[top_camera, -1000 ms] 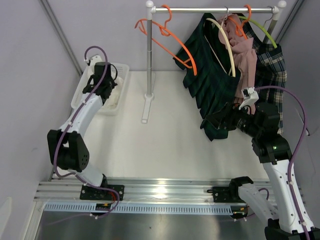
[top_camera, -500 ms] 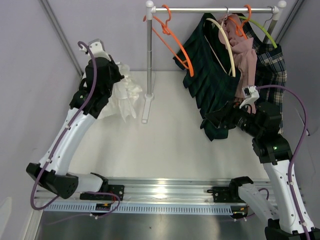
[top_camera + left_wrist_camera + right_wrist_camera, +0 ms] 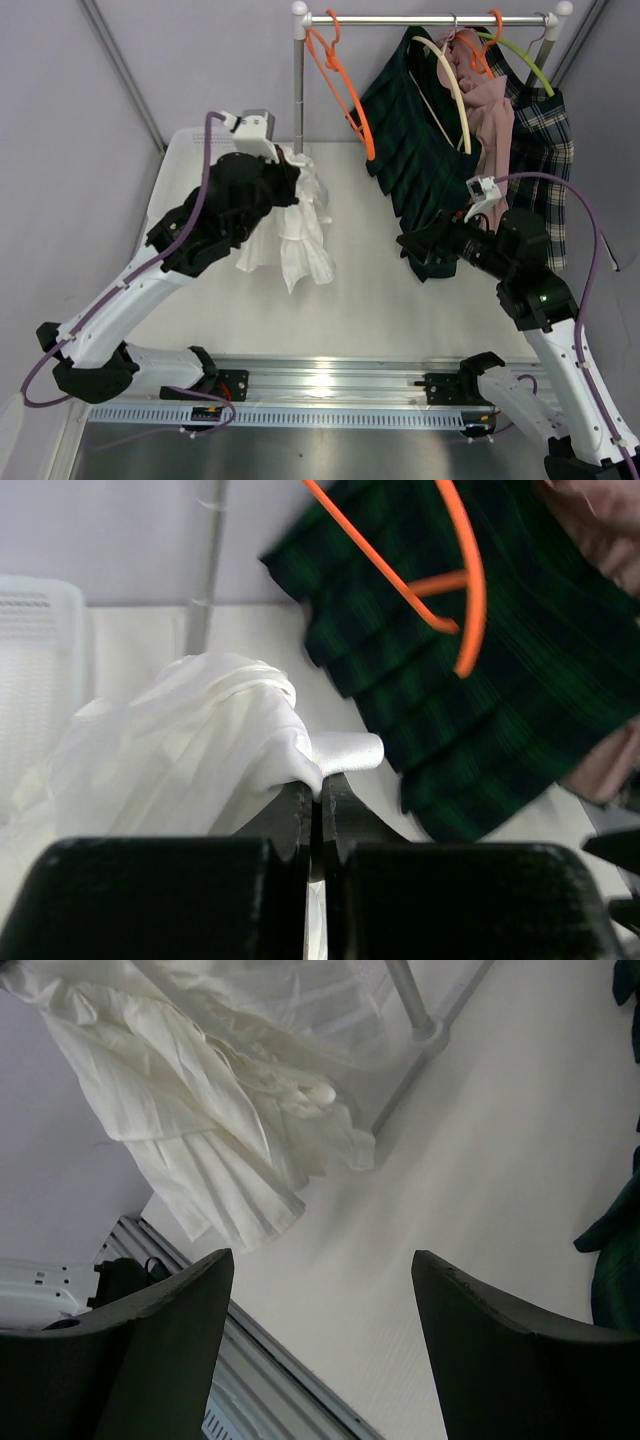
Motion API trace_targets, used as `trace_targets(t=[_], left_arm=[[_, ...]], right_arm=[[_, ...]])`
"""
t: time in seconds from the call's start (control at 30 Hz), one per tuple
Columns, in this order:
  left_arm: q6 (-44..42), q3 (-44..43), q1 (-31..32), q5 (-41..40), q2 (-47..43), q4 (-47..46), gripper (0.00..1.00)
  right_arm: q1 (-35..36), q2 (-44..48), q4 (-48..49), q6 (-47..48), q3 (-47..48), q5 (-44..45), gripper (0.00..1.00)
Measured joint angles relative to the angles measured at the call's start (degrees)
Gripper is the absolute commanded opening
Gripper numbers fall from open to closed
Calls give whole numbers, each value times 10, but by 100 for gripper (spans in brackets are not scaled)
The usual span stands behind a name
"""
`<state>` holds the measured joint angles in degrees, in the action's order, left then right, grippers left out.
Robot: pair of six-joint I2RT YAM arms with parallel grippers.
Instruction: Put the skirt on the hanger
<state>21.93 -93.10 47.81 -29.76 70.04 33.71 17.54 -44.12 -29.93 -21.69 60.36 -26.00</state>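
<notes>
White tabletop (image 3: 370,290) between pale grey walls, with a chrome garment rail (image 3: 430,18) across the far side and an aluminium track (image 3: 330,380) along the near edge. Big change on the left since a second ago: then bent low over the white basket (image 3: 40,650) in the far-left corner, now lifted and swung toward the middle. Left gripper (image 3: 320,795) pinched tight on a bunched fold of the white skirt (image 3: 300,240). Skirt up out of the basket, dangling clear above the table in front of the rail's upright post (image 3: 298,90), just left of the empty orange hanger (image 3: 340,80) and not on it. Hanger itself turned since then, seen more edge-on and closer to the post. Little change on the right: right gripper (image 3: 318,1260) shifted slightly leftward, claw spread wide with nothing between the fingers, aimed across the table at the skirt. Behind it on the rail, a dark green plaid skirt (image 3: 420,150), a pink garment (image 3: 490,110) on an orange hanger (image 3: 450,85), and a tartan skirt (image 3: 545,150) at the far right.
</notes>
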Motion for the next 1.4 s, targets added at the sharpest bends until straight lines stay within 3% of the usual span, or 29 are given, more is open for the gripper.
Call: trace_targets(t=[0.2,0.3,0.6,0.83,1.07,1.27,1.4], left_arm=[[6,5,89,-4,23,24,0],[16,26,107,2,18,29,0],[56,135,116,19,-13,31,0],[93,263,116,35,-23,3,0],[116,342,114,51,-27,-16,1],[129,394,97,69,-55,-43,9],[139,443,70,84,-60,-64,29]], right_arm=[[64,4,11,-15,-32,52,77],[93,-2,17,-29,-54,81,71],[191,-68,62,-91,-156,167,54],[255,-99,105,-137,-237,214,53],[297,-164,141,-159,-254,258,54],[322,-183,142,-169,-254,305,59],[325,-181,139,-171,-254,324,58]])
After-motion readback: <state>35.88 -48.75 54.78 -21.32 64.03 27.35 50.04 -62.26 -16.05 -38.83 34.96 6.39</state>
